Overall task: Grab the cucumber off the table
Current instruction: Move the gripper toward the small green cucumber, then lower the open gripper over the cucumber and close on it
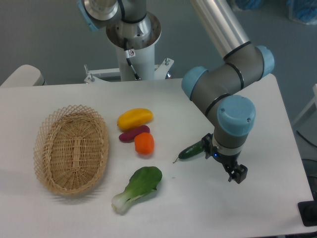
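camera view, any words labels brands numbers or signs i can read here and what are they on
No text can be read in this view.
A small white tag with a red mark hangs on the cable at the robot base column; it is too small and blurred to read.
The arm, tool, cucumber, wicker basket and table show no lettering.

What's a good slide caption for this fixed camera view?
UR5e gripper at the cucumber on the white table, beside a wicker basket and other vegetables.

Basket at table's nine o'clock, vegetable cluster central, bok choy at six, cucumber toward three.
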`<state>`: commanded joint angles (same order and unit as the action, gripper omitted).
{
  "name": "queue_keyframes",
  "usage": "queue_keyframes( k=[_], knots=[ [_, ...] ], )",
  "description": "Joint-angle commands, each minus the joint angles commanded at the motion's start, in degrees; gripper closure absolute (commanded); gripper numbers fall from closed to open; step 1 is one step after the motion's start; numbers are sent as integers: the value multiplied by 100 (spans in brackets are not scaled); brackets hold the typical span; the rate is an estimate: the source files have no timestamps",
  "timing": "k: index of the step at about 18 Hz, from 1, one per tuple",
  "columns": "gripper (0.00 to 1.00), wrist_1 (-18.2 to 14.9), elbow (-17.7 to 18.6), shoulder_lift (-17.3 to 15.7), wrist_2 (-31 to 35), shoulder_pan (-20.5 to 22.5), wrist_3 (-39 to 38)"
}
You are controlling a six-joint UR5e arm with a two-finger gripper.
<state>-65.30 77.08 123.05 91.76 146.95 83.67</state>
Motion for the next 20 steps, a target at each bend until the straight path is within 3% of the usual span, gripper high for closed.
queue_keyframes(
  k=[7, 16, 18, 20],
  knots=[
    [0, -18, 35, -26, 9, 9, -17],
    [0, 79, 878, -439, 0, 88, -71],
    [0, 375, 1159, -501, 17, 62, -88],
    [0, 1094, 1650, -579, 9, 79, -79]
  ],
)
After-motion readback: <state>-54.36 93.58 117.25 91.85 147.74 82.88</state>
